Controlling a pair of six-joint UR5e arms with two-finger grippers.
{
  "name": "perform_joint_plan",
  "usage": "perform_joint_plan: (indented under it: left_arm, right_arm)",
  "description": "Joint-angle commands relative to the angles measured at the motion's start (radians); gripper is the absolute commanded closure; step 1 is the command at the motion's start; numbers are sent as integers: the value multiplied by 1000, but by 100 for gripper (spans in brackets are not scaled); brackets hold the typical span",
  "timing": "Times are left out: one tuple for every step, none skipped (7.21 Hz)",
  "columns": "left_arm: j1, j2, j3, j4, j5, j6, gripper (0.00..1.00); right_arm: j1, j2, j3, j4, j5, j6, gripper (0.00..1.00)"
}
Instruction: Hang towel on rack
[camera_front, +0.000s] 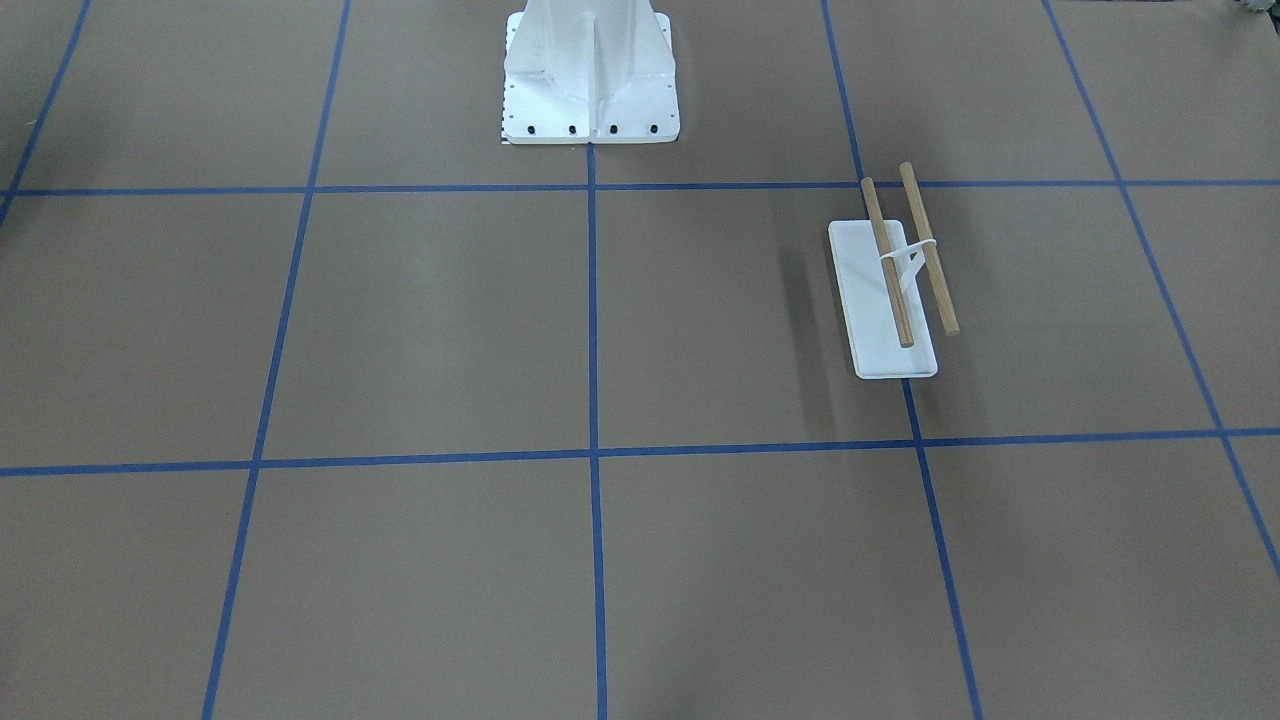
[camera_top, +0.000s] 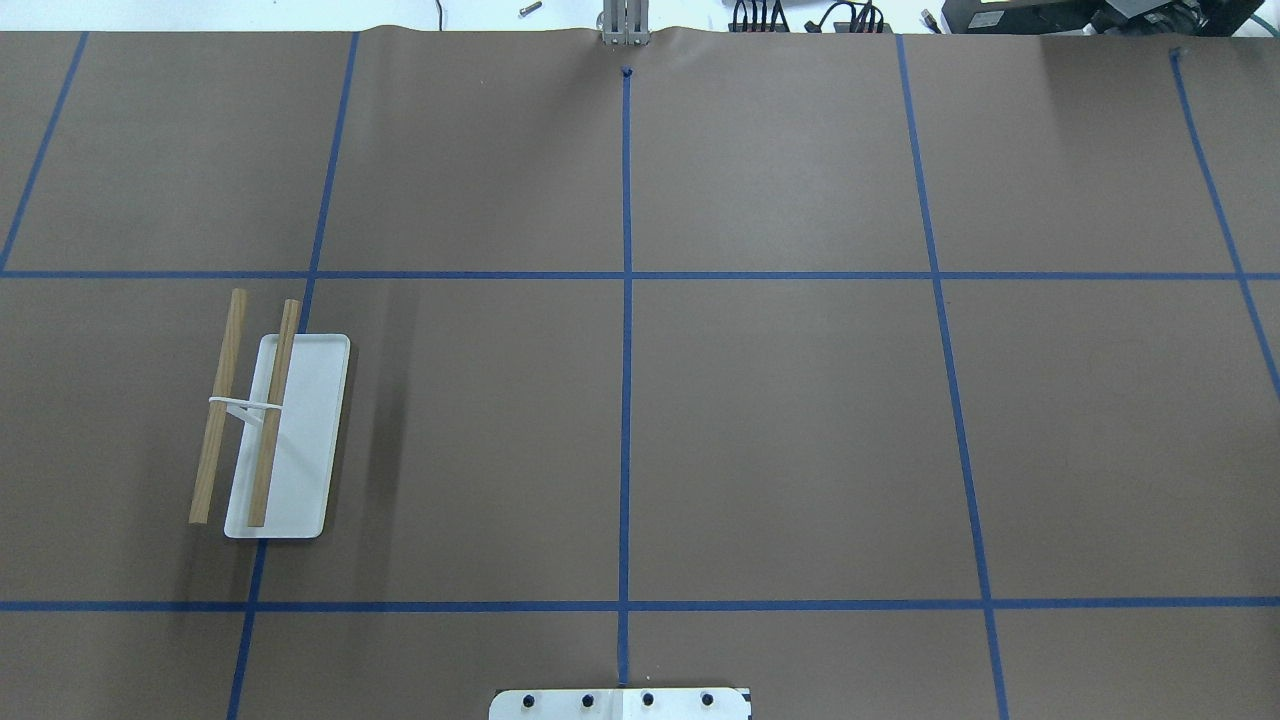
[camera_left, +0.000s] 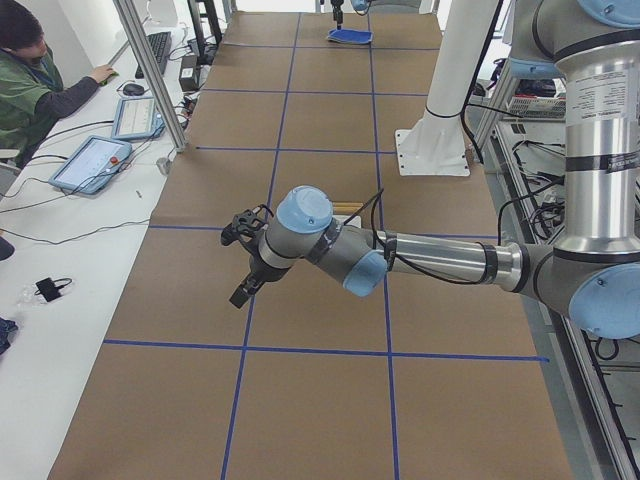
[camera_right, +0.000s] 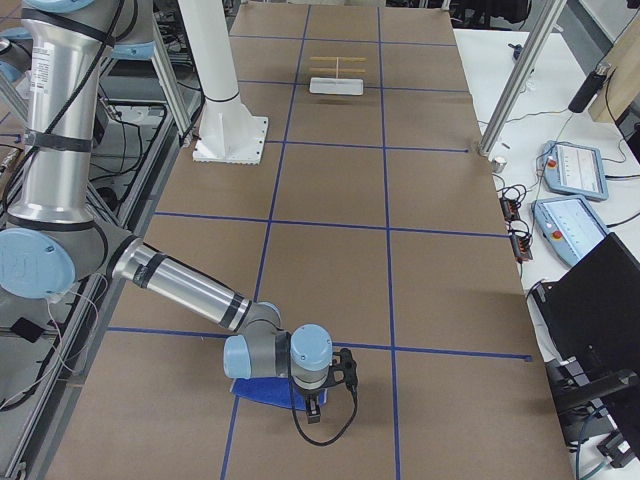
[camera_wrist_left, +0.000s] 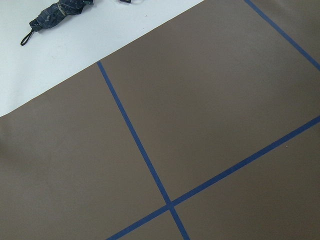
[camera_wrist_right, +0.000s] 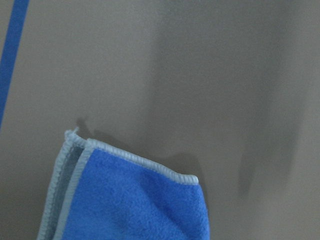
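Observation:
The rack (camera_front: 885, 300) has a flat white base and two wooden dowel rods, and stands on the robot's left half of the table; it also shows in the overhead view (camera_top: 285, 430) and far off in the exterior right view (camera_right: 337, 85). The royal-blue towel (camera_right: 268, 391) lies on the table at the robot's right end, its grey-edged corner in the right wrist view (camera_wrist_right: 130, 200). My right gripper (camera_right: 312, 408) hangs low over the towel's edge; it is open, though I cannot tell if it is starting to close. My left gripper (camera_left: 241, 294) hovers above the table near the rack; it is open.
The white bolted pedestal (camera_front: 590, 80) stands at the robot's side of the table. An operator (camera_left: 30, 70) sits at a side desk with tablets (camera_right: 570, 165). A folded umbrella (camera_wrist_left: 55, 15) lies on the white surface beyond the table's edge.

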Motion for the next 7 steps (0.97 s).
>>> perform_joint_plan:
  left_arm:
    - [0,-1,-2,-7,0,0,1]
    - [0,1,0,-12,1,0,1]
    - [0,1,-2,-12,0,0,1]
    - [0,1,-2,-12,0,0,1]
    - [0,1,0,-12,0,0,1]
    - [0,1,1,-12,0,0,1]
    - [0,1,1,-12,0,0,1]
  right_arm:
    - [-19,20,-88,101,5,5,16]
    - [-19,21,-87,106,9,46,57]
    - [-21,21,-84,109,8,57,96]
    - [-21,21,-84,111,8,57,100]
    - [-21,21,-79,112,8,57,100]
    - [-21,26,-75,112,8,57,100]
    - [-21,34,-61,111,12,56,100]
